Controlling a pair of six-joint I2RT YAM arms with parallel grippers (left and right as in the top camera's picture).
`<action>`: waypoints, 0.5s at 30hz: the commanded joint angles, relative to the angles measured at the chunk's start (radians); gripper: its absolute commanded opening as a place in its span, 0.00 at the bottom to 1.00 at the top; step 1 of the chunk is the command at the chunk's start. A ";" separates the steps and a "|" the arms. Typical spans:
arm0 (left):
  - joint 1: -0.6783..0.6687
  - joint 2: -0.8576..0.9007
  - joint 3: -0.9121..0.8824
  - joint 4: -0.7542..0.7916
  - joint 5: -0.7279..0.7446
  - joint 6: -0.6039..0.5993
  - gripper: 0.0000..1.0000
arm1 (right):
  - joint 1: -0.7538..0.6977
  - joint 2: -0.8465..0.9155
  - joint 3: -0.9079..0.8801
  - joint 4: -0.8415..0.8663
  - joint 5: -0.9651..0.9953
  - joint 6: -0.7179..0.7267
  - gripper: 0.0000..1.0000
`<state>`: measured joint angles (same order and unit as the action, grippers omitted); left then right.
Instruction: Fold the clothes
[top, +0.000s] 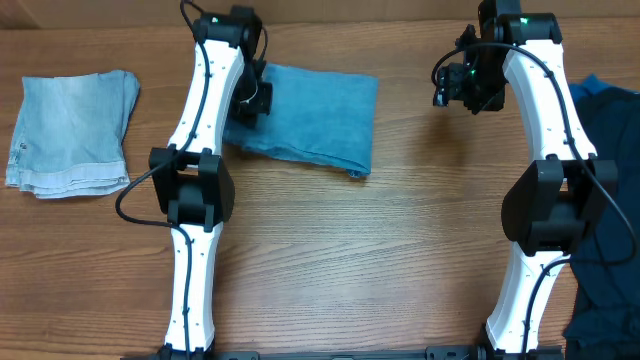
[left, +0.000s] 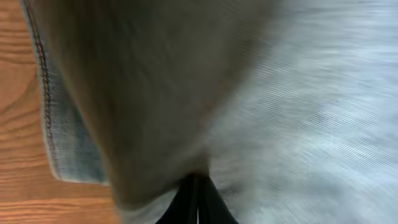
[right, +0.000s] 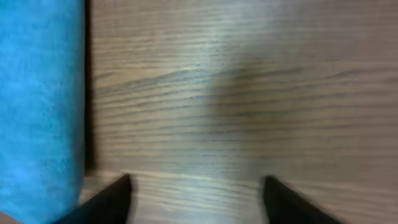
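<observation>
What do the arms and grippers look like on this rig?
Both the left arm and right arm have white tubular links, bulky black joint housings, a green light near the wrist end and thin black cables running alongside. The left gripper and right gripper have plain black, tapered fingers. No markings are legible.

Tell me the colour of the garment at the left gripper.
Teal-blue. The garment shows best in the overhead view.

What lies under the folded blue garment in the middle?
Wooden table shows around the blue garment; what lies beneath is covered. The left gripper, shut on its edge, hides that corner from above.
</observation>
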<state>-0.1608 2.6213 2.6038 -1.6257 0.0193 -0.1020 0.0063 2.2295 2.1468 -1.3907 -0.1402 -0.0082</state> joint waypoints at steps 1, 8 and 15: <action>0.020 0.101 0.001 0.003 -0.082 -0.011 0.04 | 0.006 -0.040 0.014 -0.026 -0.081 -0.110 0.27; 0.015 0.100 0.002 0.061 -0.070 -0.036 0.06 | 0.178 -0.040 0.009 -0.131 -0.302 -0.517 0.04; 0.016 0.098 0.150 0.026 -0.016 -0.034 0.04 | 0.339 -0.039 -0.177 0.030 -0.227 -0.510 0.04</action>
<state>-0.1486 2.6949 2.6373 -1.5986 -0.0193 -0.1246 0.3264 2.2242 2.0499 -1.4162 -0.3801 -0.5011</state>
